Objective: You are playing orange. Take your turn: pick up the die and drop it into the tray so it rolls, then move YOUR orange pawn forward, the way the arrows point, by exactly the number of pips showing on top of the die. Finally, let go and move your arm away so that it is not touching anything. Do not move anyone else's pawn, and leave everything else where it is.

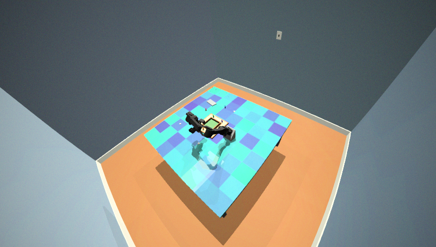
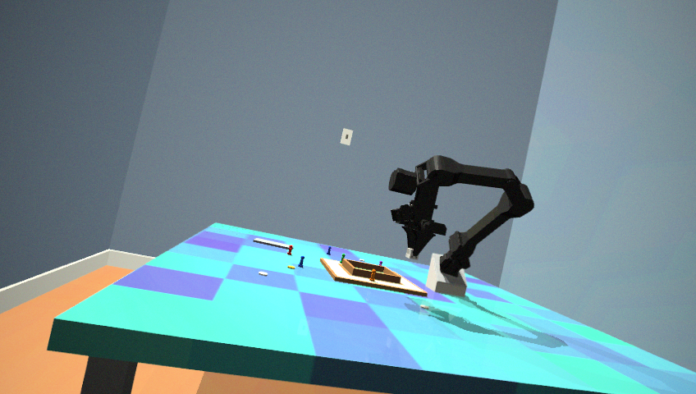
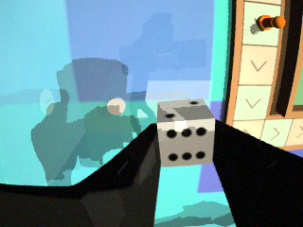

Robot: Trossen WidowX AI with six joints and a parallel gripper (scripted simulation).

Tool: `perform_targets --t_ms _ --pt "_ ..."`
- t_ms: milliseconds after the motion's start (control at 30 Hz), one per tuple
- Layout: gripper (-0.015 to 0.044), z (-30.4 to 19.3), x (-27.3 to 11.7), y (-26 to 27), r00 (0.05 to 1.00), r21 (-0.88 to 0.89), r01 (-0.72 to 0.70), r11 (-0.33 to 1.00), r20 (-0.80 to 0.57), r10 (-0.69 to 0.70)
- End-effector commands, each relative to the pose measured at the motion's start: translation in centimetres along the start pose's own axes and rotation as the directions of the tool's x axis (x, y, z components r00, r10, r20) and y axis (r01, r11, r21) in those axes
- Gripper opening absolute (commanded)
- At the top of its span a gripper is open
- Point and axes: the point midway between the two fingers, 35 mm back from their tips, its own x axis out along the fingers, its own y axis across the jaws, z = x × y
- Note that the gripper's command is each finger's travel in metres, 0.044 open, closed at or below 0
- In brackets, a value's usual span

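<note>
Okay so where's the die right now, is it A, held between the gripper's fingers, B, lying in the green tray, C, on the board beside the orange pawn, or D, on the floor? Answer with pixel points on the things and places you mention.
A: the die [image 2: 409,252] [image 3: 186,137] sits pinched between the gripper's fingers, raised above the tabletop [image 2: 263,302].

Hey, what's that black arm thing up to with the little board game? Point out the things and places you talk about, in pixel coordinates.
The robot arm is playing orange's turn. Its gripper [image 2: 411,254] [image 3: 182,129] has the white die [image 2: 409,253] [image 3: 186,137] pinched between its fingers, held up above the table [image 1: 249,125] [image 2: 263,312]. The die isn't in the tray [image 1: 211,123] [image 2: 376,277] yet, so there's no roll to count. The orange pawn [image 2: 373,274] [image 3: 271,22] stands on the board [image 2: 409,289] [image 3: 259,64].
</note>
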Motion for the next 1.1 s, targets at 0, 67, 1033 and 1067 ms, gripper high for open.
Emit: perform_targets --t_ms 0,67,1033,1067 --pt "0.0 -0.1 -1.1 0.1 1.0 0.0 -0.012 1.0 0.0 0.012" --pt "0.0 -0.1 -1.1 0.0 1.0 0.006 -0.012 1.0 0.0 0.012" --pt "0.0 3.4 1.0 -12.9 1.0 0.818 0.016 0.575 0.001 -0.029" --pt "0.0 3.4 1.1 -13.3 1.0 0.837 0.014 0.547 0.001 -0.028"
